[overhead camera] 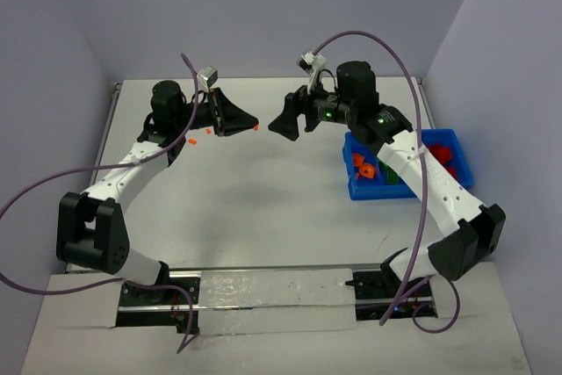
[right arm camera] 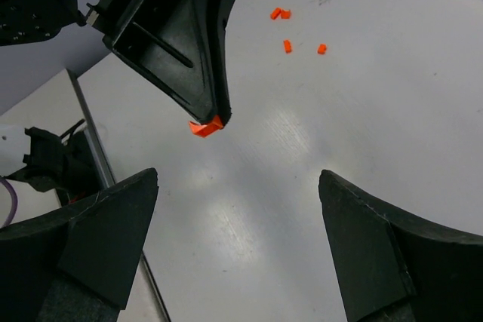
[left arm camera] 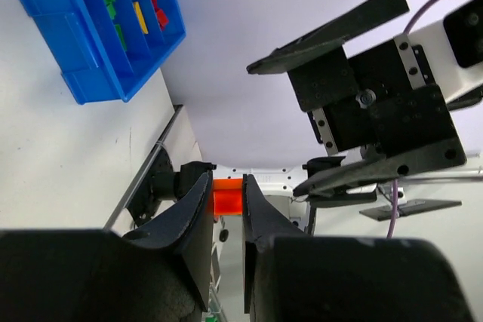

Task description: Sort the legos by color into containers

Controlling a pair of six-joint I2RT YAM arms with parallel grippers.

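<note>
Centre of the top view: left gripper (left arm camera: pixel 226 186) stood narrow, pinching one orange brick (left arm camera: pixel 226 195) at its very tips, raised off the table (right arm camera: pixel 249 186). Facing it, right gripper (right arm camera: pixel 238 216) had jaws wide with nothing between them, close to the brick but apart from it. The blue bin (overhead camera: pixel 362 191) sat at the right of the top view under the right arm, well apart from the brick, with red, green, yellow and orange pieces in its compartments. Four loose orange bricks (right arm camera: pixel 287 45) lay at upper right of the right wrist view. It read as a mid-air hand-over. Judged risks: the hold was shallow and the brick showed little free surface. Right fingers closing off-line could strike the left tips or knock the brick out. A release before the second grip was firm would drop it to the table, where it might bounce away.
</note>
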